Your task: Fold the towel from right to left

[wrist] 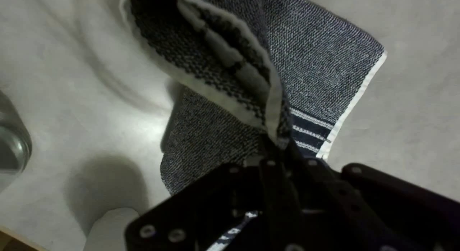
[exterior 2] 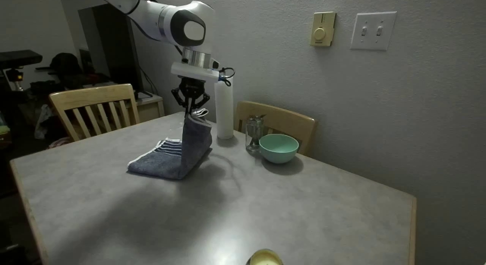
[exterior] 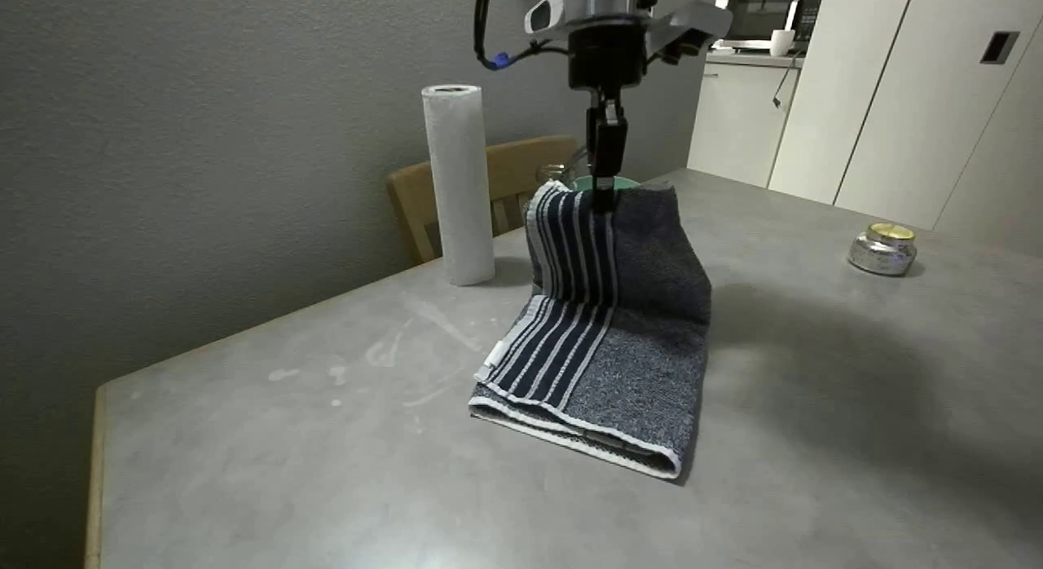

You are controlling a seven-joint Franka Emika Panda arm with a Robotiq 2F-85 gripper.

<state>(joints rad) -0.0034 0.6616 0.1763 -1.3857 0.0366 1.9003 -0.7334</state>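
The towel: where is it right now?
In an exterior view, the towel lies on the table just right of centre, one end raised in the claw, with the upright paper towel roll to its left.

Grey striped towel (exterior: 631, 341), 1 end upright.

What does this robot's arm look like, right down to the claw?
The smooth, white, rounded arm has a shiny silver collar, a dark ring around a pale oval, and black cables, one with a blue piece. The black, jointed gripper is dotted with round, silvery screw heads.
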